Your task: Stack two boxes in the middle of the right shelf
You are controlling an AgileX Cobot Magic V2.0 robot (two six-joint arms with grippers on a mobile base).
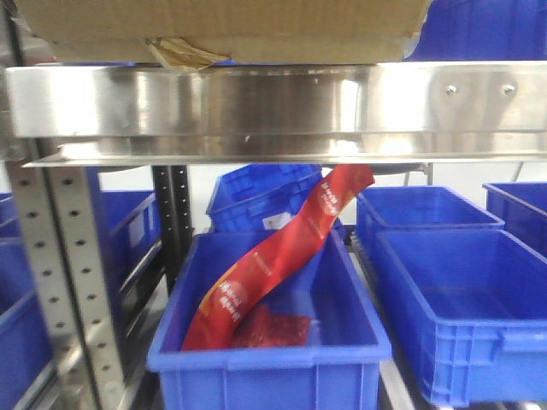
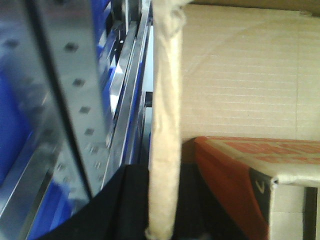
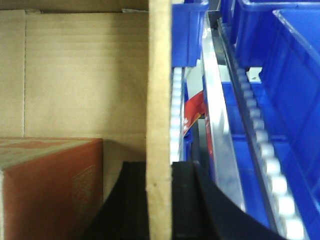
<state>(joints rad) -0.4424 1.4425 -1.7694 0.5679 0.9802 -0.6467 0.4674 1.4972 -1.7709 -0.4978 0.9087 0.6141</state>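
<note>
Currently, a large tan corrugated cardboard box is being held over a shiny stainless-steel shelf tier, its long axis running left to right along the broad front lip. Along its bottom edge, peeling yellowish tape is showing just above the tier, though whether the box's weight is fully resting there cannot be told.

In the left wrist view, the left end effector is being shown clamped on the large box's left side wall, a black finger on each face of the cardboard. The right end effector is gripping the opposite wall in the same way. The box is thus lying between the two arms, equally near to each.

An orange-red printed carton is sitting inside it. A perforated metal upright is standing just outside the left wall, and blue plastic bins are standing outside the right.

The box is still being carried to the shelf, and a steady hold by both arms is being called for.
</note>
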